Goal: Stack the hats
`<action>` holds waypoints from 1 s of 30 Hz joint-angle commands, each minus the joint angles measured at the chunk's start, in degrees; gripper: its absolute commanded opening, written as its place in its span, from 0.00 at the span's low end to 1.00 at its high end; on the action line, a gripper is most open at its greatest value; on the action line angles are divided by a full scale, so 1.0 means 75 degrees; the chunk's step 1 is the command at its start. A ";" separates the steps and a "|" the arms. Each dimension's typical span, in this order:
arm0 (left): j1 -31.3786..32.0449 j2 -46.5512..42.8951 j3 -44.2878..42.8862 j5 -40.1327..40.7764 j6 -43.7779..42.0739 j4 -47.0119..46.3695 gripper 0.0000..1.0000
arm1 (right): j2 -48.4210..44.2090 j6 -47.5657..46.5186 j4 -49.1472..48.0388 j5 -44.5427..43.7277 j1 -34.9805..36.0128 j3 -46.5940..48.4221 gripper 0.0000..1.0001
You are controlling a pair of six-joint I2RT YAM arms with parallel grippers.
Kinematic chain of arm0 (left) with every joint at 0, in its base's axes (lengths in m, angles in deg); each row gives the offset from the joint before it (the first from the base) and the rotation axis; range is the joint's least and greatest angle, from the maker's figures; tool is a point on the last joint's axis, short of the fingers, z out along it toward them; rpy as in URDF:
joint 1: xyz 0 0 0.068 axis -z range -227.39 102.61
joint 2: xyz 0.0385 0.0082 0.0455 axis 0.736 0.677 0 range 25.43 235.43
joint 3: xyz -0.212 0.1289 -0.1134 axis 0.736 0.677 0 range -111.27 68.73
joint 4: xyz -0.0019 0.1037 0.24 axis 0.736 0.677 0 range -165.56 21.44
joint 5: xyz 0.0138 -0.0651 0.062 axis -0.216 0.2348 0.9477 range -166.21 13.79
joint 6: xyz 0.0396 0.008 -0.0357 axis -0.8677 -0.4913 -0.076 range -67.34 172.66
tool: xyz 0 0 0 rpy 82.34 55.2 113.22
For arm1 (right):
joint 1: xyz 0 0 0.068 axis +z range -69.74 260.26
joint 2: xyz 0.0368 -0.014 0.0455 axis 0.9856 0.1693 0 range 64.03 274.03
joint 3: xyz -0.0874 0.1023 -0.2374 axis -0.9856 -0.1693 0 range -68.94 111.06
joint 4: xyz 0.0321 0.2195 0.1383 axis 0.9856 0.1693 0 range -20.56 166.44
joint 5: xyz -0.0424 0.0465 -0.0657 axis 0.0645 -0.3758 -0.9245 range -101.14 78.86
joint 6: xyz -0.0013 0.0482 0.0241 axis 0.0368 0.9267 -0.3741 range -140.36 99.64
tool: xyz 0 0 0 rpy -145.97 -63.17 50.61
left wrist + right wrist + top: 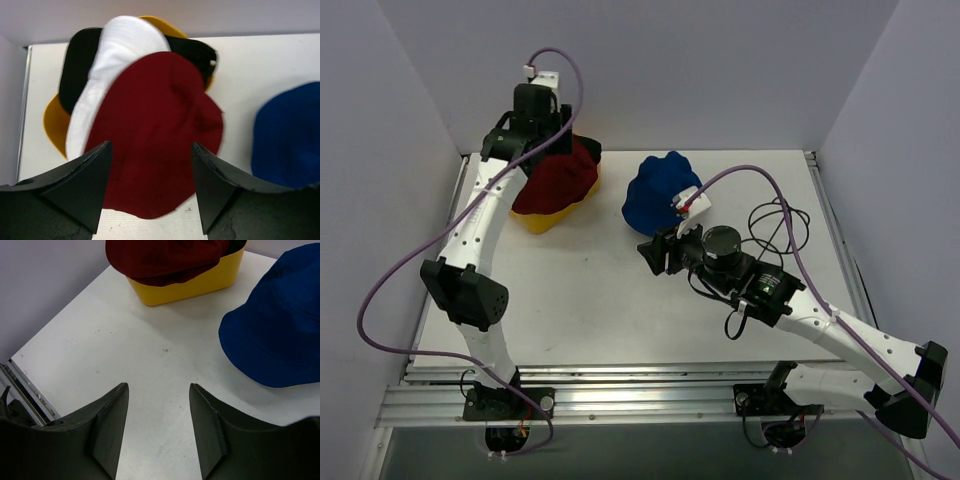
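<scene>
Left tool (pixel 151 146): fingers spread, nothing between them; it hangs above the pile at the far left of the bench (pixel 125 340).
Right tool (pixel 157 387): fingers spread and empty; well above the bench, just beside the blue hat's left side.
Maroon hat (pixel 160 110): top of the pile, crown up, brim draped over the layers below.
White hat (pixel 112 55): directly under the maroon one, showing past its far left edge.
Black cap (pixel 80 60): under the white hat, showing at the far side.
Yellow basket (pixel 190 287): carries the pile, with the hats lying across its mouth; judged to serve as the base.
Blue hat (pixel 272 330): alone on the bench, crown up, apart from the basket; the one hat seen outside the pile.
Red cap: not made out in any view.
Step in hand: judged to be working at the pile, with the left tool open above it.
Edges: the basket sits near the left wall (pixel 380 150) and the back corner. The left arm fills the space above the pile, so a second arm would be cramped there.
Open room: bare bench lies between the blue hat and the basket. A cable loop (pixel 780 225) lies to the hat's right, off that path.
</scene>
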 commanded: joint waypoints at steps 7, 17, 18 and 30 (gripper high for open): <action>0.1116 0.0335 -0.0288 0.0987 -0.0564 0.0514 0.72 | -0.0257 -0.0048 -0.0158 -0.0054 0.0062 0.0079 0.47; 0.1104 0.1120 -0.0393 0.1304 -0.0658 0.0526 0.66 | -0.0339 -0.0071 -0.0146 -0.0089 0.0062 0.0068 0.48; 0.1104 0.1156 -0.0393 0.1304 -0.0670 0.0515 0.65 | -0.0351 -0.0071 -0.0135 -0.0089 0.0074 0.0079 0.48; 0.1127 -0.0085 -0.0510 0.0977 -0.0482 0.0338 0.02 | -0.0245 -0.0071 -0.0158 -0.0101 0.0062 0.0091 0.48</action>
